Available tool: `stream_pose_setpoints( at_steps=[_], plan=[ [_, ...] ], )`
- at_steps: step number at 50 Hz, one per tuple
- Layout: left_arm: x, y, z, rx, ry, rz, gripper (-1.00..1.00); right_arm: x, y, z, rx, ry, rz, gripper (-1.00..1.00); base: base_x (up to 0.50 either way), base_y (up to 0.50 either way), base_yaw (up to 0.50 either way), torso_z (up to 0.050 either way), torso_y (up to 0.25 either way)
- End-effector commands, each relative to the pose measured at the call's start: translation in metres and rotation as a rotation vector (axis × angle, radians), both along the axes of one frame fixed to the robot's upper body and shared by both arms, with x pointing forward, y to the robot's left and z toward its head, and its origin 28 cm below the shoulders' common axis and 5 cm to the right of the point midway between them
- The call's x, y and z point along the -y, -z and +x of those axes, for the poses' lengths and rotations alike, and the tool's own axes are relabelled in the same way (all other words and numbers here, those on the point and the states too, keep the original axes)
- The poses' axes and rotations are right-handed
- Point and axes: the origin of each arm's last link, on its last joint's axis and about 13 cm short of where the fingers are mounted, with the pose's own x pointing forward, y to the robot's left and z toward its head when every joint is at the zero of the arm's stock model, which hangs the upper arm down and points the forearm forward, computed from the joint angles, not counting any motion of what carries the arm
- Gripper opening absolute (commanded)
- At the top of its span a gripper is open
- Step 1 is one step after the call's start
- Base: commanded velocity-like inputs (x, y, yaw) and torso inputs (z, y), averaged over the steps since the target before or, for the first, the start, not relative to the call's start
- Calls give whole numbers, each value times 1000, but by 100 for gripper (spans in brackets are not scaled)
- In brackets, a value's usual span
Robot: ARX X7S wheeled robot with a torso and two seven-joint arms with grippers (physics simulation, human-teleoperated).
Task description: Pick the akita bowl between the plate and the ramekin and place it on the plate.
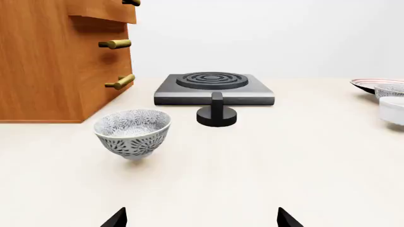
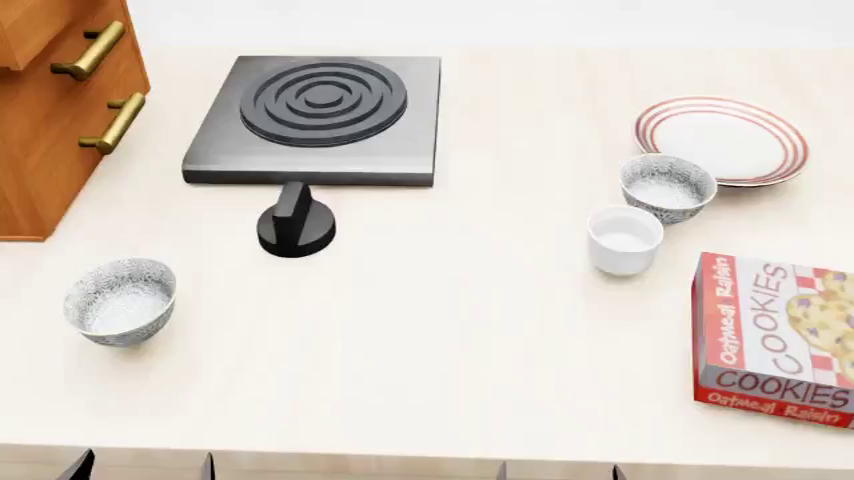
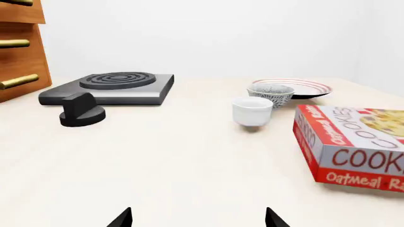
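Left wrist view. Item: look-alike speckled bowl (image 1: pixel 133 132), left of centre, standing alone on the counter (image 1: pixel 252 179), empty. Not the one wanted. Behind it: wooden cabinet (image 1: pixel 57 56), upper left, with brass handles; black hotplate (image 1: pixel 213 88) at centre; black knob (image 1: pixel 216 113) just in front of it. At the right edge, partly cut off: the plate (image 1: pixel 372 85), the akita bowl (image 1: pixel 390 90) and the ramekin (image 1: pixel 392 109). Left hand (image 1: pixel 200 220): two dark fingertips at the bottom edge, spread wide, nothing between them.

Head view. The plate (image 2: pixel 721 139), upper right, red-ringed, bare. The akita bowl (image 2: pixel 667 187) sits just below and left of it, close to or touching its rim, upright and empty. The ramekin (image 2: pixel 625 240) is next down, just beside the bowl. Cookie box (image 2: pixel 781 338) lies flat at the lower right. The second speckled bowl (image 2: pixel 122 300) is at far left, well apart from the others. Both hands sit at the bottom edge, barely in frame.

Right wrist view. The akita bowl (image 3: pixel 270 94), right of centre, between the ramekin (image 3: pixel 252 111) in front and the plate (image 3: pixel 296 88) behind. Cookie box (image 3: pixel 353 146) at right. Right hand (image 3: pixel 198 218): fingertips spread, empty.

Step in hand, by my judgement: the start, approach not yet made. The next move calls for the right hand to reach past the ramekin, clear of the box, and come down over the bowl's rim.
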Motion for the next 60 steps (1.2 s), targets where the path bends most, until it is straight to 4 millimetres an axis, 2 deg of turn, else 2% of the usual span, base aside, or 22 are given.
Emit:
stream_pose_setpoints(
  at_steps=[1,16,20,23,25,29,34,46,50,56,60],
  plan=[
    [1,2,-3,-1,13,1,100,-1,0,-1,10,-5,4,100,0,0,0,0,0],
    [-3,2,4,-48,-10,-34,100,-1,1,1,-1,-9,-2,100,0,0,0,0,0],
    [-8,-15,7,-91,13,-100,100,-1,1,1,-3,-12,-3,100,0,0,0,0,0],
    [-18,-36,14,-100,-1,-191,100,-2,1,1,-3,-14,1,100,0,0,0,0,0],
    [-22,-41,17,-109,-14,-212,100,-2,1,1,-4,-17,1,100,0,0,0,0,0],
    [-40,-60,32,-142,-81,-323,100,-2,1,1,-5,-14,-3,100,0,0,0,0,0],
    [-61,-70,44,-124,-167,-371,100,-2,1,1,-6,-15,-7,100,0,0,0,0,0],
    [-93,-73,62,-133,-327,-427,100,-2,1,1,-9,-9,-5,100,0,0,0,0,0],
    [-100,-72,64,-111,-384,-418,100,-2,0,0,-8,-9,0,100,0,0,0,0,0],
    [-103,-65,66,-108,-392,-393,100,-2,2,0,-20,-14,-22,100,0,0,0,0,0],
    [-104,-59,67,-122,-400,-387,100,-1,-4,1,-36,-3,-32,100,0,0,0,0,0]
  ],
)
